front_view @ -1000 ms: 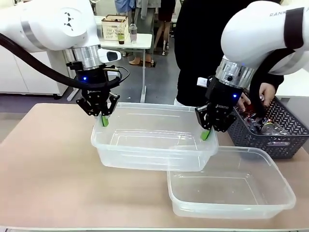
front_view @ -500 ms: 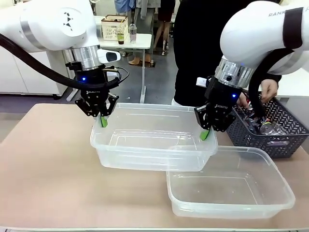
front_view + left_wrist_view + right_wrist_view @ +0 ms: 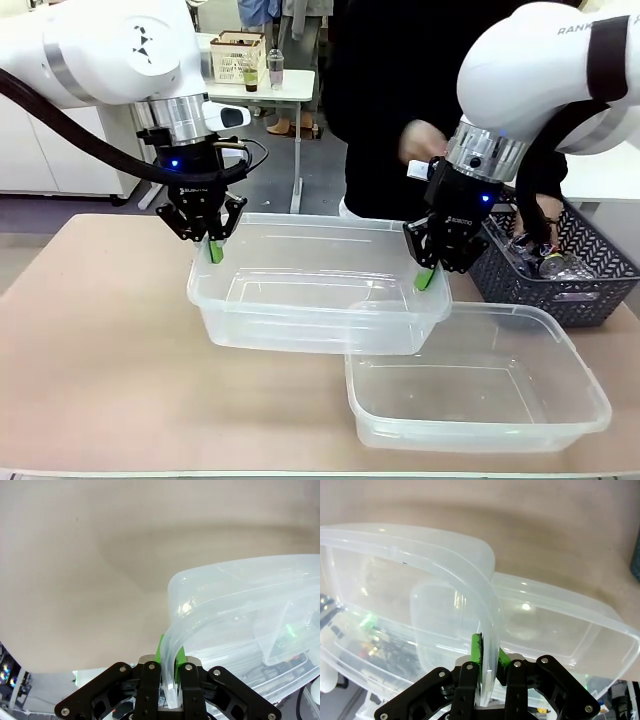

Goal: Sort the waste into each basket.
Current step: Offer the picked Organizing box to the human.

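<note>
One clear basket (image 3: 320,290) is held at both short ends. My left gripper (image 3: 214,250) is shut on its left rim, and my right gripper (image 3: 427,278) is shut on its right rim. The left wrist view shows the rim (image 3: 172,645) pinched between the green pads of my left gripper (image 3: 170,677). The right wrist view shows the same at my right gripper (image 3: 487,672). This basket's right end overlaps the far left corner of the second clear basket (image 3: 480,400), which lies on the table. Both are empty. The waste (image 3: 555,265), bottles and cans, lies in a dark lattice basket (image 3: 590,295).
A person in black stands across the table, one hand (image 3: 420,142) raised behind my right arm and the other arm reaching down into the dark basket at the far right. Bare tan tabletop (image 3: 100,340) spreads to the left and front.
The person has shifted left and raised one hand from the dark basket to behind my right arm. Both grippers and the held basket have barely moved.
</note>
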`<action>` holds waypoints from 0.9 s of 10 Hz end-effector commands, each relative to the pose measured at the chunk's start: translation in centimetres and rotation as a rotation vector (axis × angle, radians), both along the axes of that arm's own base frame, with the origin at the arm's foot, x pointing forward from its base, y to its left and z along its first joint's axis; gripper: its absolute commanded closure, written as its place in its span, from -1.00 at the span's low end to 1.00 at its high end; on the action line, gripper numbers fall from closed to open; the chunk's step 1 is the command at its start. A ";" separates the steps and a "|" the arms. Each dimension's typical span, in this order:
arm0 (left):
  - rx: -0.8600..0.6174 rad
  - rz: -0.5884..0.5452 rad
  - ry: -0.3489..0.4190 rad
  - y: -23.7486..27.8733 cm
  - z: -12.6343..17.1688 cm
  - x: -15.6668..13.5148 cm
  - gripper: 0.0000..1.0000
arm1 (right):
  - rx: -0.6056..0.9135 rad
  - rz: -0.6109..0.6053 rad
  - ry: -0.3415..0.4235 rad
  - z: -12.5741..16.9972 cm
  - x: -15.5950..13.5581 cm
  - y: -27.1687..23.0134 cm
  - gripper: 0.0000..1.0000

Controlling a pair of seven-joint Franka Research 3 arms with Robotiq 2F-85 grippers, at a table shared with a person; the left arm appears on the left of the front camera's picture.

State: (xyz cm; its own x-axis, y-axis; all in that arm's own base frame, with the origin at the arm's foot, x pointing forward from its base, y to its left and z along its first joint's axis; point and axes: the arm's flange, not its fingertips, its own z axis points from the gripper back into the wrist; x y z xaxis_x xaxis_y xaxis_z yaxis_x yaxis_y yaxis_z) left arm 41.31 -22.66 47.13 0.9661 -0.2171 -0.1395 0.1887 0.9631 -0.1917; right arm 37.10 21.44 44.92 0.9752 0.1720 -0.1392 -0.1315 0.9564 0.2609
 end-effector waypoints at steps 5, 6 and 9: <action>0.016 -0.010 -0.006 -0.1 -0.1 0.0 0.87 | 0.012 0.005 0.002 0.0 -0.1 0.3 0.88; 0.016 -0.010 -0.006 -0.1 -0.1 0.0 0.87 | 0.012 0.005 0.002 0.0 -0.1 0.3 0.88; 0.016 -0.010 -0.006 -0.1 -0.1 0.0 0.87 | 0.012 0.005 0.002 0.0 -0.1 0.3 0.88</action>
